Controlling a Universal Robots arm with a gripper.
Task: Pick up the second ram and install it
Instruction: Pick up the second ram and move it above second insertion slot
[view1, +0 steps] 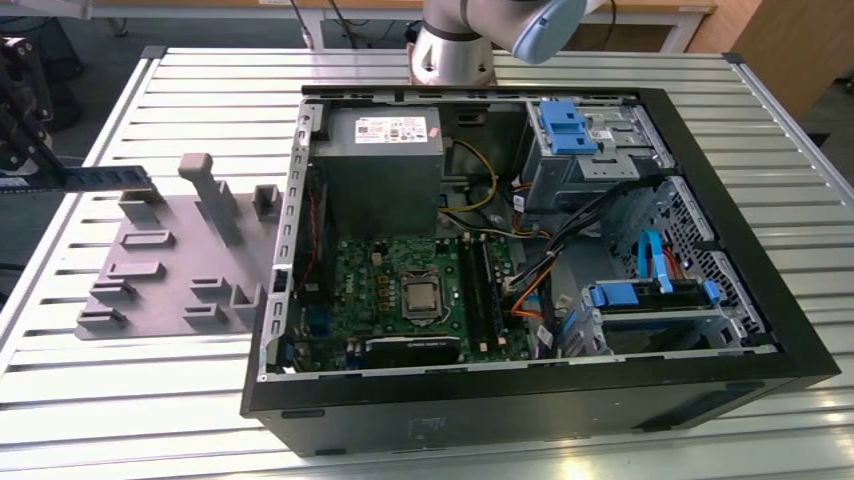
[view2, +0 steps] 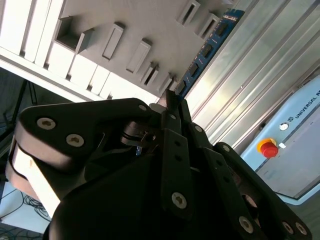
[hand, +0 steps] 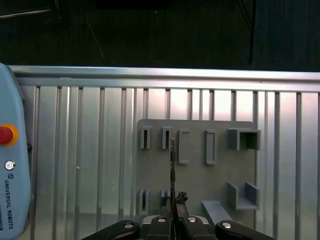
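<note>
Two fingers (view2: 174, 112), closed — second ram (view2: 209, 46) between

Exterior view: set high and off the arm, looking down at a slant on the open computer case (view1: 534, 385) and the grey tray (view1: 144, 268) on the slatted table (view1: 134, 400); first wrist view: straight down from well above, facing tray (hand: 200, 182) and table (hand: 90, 150); second wrist view: close behind the fingers (view2: 172, 107), tilted, looking along them; shared by all three: tray and table.
</note>
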